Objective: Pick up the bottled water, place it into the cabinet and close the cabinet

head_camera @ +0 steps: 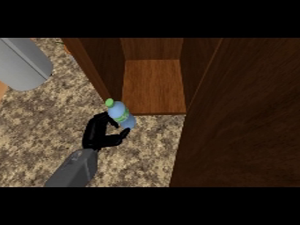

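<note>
A: Where is the bottle?
B: The small blue plastic water bottle with a green cap [122, 115] is just before the front edge of the open brown wooden cabinet's [153, 85] shelf.
A: And the hand?
B: The black left hand [99, 135] is curled round the bottle's lower end, from below-left.

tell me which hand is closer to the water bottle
Left. The left hand is curled round the water bottle, just in front of the open cabinet; the right hand is not in view.
</note>
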{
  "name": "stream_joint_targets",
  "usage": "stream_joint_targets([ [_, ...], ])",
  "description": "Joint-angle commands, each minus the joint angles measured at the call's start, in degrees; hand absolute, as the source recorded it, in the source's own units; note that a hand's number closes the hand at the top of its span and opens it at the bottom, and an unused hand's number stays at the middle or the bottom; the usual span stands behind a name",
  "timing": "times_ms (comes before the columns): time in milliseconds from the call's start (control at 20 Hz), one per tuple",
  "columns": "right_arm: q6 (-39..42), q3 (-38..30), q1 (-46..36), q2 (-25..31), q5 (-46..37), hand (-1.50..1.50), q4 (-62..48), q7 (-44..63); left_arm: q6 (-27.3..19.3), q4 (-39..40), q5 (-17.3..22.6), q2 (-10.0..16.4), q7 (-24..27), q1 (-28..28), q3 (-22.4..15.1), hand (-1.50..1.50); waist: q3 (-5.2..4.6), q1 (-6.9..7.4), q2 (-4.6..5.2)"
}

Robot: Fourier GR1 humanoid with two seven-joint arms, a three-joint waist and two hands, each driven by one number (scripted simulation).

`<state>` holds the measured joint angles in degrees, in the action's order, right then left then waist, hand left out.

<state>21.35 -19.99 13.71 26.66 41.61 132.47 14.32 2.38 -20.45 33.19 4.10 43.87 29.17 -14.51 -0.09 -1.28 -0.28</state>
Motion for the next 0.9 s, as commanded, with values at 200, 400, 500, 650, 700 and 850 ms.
stream_joint_targets([
  [200, -2.0, 0.9, 1.9, 0.5, -1.9, 1.5, 9.1, 2.3, 11.5, -14.0, -1.5, -0.2, 1.5, -2.0, -4.7, -1.5, 0.14, 2.07, -1.34],
  [400, -2.3, 5.9, 3.5, 0.1, -4.1, 1.5, 12.8, 4.0, 11.3, -22.5, -1.8, 2.1, 1.4, -10.2, -6.5, -1.5, 0.14, 2.97, -1.18],
  [500, -3.9, 8.5, 4.7, 0.4, -0.7, 1.5, 16.0, 6.4, 14.0, -25.9, -0.6, 6.4, 0.5, -12.8, -5.7, -1.5, 0.07, 2.58, -1.38],
  [650, -3.5, 11.2, 4.2, 0.4, -2.2, 1.5, 14.8, 5.5, 11.2, -33.5, -0.1, 10.1, -0.3, -17.3, -5.0, -1.5, 0.16, 3.44, -1.64],
  [700, -5.7, 12.8, 3.1, 0.2, -1.1, 1.5, 16.4, 6.8, 11.9, -35.1, 0.1, 12.4, -1.0, -18.4, -4.6, -1.5, 0.08, 3.16, -1.27],
  [850, -8.1, 18.9, 1.7, -1.0, -3.9, 1.5, 16.8, 7.2, 12.2, -39.9, 1.0, 16.8, -0.8, -23.6, -3.2, -1.5, 0.04, 3.53, -1.25],
])
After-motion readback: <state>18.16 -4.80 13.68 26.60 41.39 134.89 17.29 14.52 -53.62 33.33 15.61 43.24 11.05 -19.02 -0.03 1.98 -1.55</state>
